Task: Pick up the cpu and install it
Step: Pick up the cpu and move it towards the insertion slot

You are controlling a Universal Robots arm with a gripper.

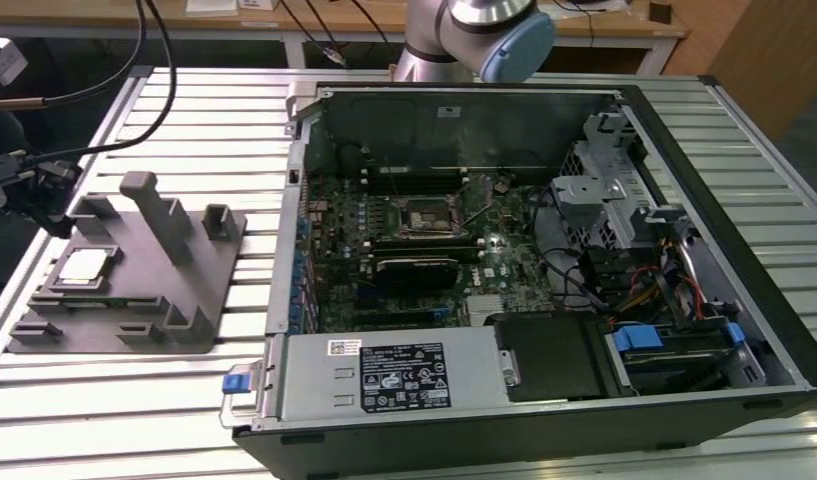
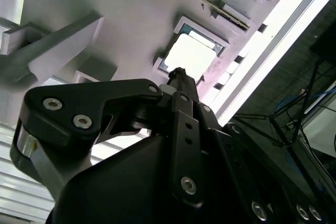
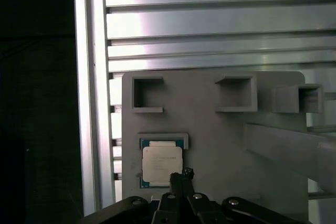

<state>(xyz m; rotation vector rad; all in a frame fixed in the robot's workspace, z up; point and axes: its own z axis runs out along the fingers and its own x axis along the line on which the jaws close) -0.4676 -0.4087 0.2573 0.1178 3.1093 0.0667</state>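
1. The cpu (image 1: 85, 265) lies flat in a shallow square recess of a grey fixture block (image 1: 181, 290), in the lower left of the frame on the exterior view's left. Its silver top faces up.
2. That fixture sits on a slatted metal table (image 1: 195, 110), well apart from the socket.
3. An open computer case (image 1: 728, 200) lies on its side and takes up the centre and the exterior view's right. Its motherboard (image 1: 381, 215) is exposed.
4. The black square socket frame (image 1: 428, 218) sits near the middle of the board, and there is no chip in it.
5. A grey power supply (image 1: 381, 375) runs along the case's lower edge in the frame.
6. The arm (image 1: 475, 30) rises behind the case at the top centre of the exterior view.
7. In the first wrist view the gripper (image 3: 181, 174) has its 2 slim fingers pressed together with nothing between them. The tip overlaps one edge of the cpu (image 3: 161, 163).
8. In the second wrist view the gripper (image 2: 178, 72) again ends in 1 narrow closed tip, just beside the bright square of the cpu (image 2: 191, 55).
9. I cannot tell whether the tip touches the chip or hangs just above it.
10. In both wrist views the cpu rests seated in its framed pocket, and empty square pockets show elsewhere on the fixture (image 3: 210, 129).
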